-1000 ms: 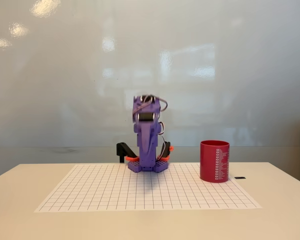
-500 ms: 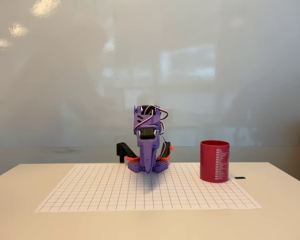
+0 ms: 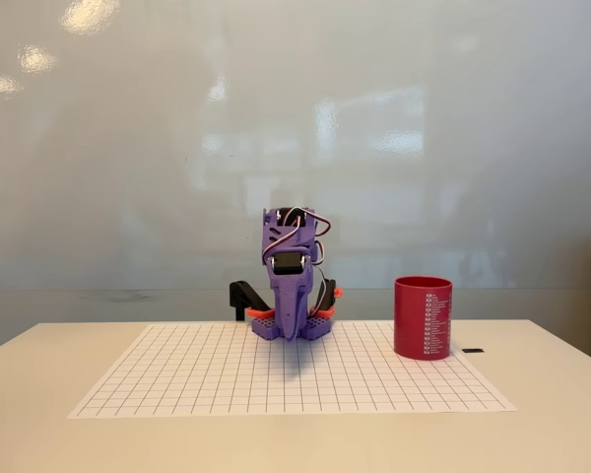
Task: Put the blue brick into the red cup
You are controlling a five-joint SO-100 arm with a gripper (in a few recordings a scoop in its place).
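Pale glossy wall (image 3: 128, 148) fills the back of the fixed view, dotted with soft light reflections. Below it sits the cream table (image 3: 39, 434), and spread across its middle is a white grid sheet (image 3: 227, 379). At the sheet's far edge stands the purple arm (image 3: 294, 286), folded down over its base, nose pointing straight at the camera with wires looping over the top. The hand (image 3: 292, 330) hangs low at the front of the arm, just above the sheet; seen head-on like this, I cannot tell whether its fingers are spread or pressed together, or whether anything sits between them. To the right, well apart from the arm, the red cup (image 3: 423, 317) stands upright on the sheet's right edge, its strip of white marks facing us. I can't make out the blue brick anywhere. Just right of the cup, a tiny black tab (image 3: 473, 350) lies flat on the table.
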